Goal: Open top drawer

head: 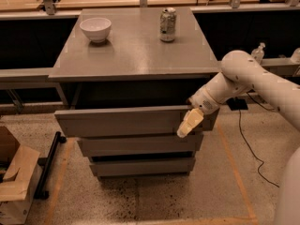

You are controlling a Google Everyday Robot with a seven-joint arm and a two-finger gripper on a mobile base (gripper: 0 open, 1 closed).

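Observation:
The top drawer point(122, 122) is the widest grey front under the cabinet top point(136, 55). It stands pulled out a little, with a dark gap behind its upper edge. My gripper point(190, 122) is at the right end of this front, its cream tip lying over the front face just below the upper edge. The white arm point(243, 76) reaches in from the right. The mid-width drawer front point(138, 144) and the narrowest drawer front point(140, 166) sit below, each stepped a little further back.
A white bowl point(95, 28) and a drink can point(168, 25) stand on the cabinet top. A cardboard box point(14, 184) and a black bar point(47, 165) lie on the floor at the left. A black cable point(246, 142) runs across the floor at the right.

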